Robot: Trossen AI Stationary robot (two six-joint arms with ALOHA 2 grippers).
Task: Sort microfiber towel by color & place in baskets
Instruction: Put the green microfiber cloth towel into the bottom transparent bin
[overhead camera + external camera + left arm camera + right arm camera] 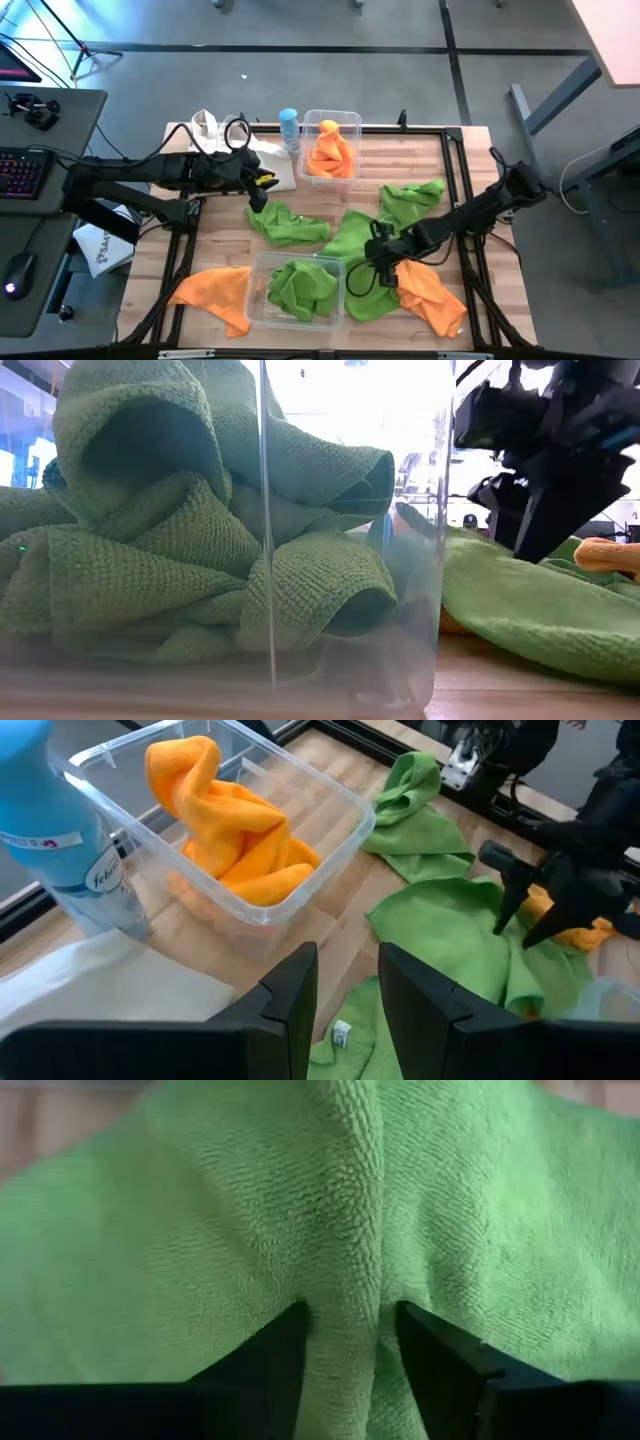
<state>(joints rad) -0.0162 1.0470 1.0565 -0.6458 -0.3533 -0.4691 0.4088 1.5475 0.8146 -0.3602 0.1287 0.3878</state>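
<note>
The right gripper [382, 262] is down on a green towel [362, 240] in the middle of the surface [470, 200], just beside the near basket [258, 262]. The right wrist view shows a raised fold of that towel [345, 1230] standing between its 2 fingers [265, 1355], not yet pinched. The near basket holds bunched green towels [300, 285], seen pressed against its clear wall in the low view [200, 530].

The left gripper [256, 193] hovers over the left part of the surface above another green towel [285, 225], its fingers [290, 995] a narrow gap apart and holding nothing.

The far basket [350, 122] holds an orange towel [330, 152]. A light blue spray bottle [289, 128] stands just beside it, next to a white bag [220, 135]. 2 more orange towels lie loose, 1 at the near left [215, 288] and 1 at the near right [430, 292]. A further green towel [412, 198] lies right of the far basket.
</note>
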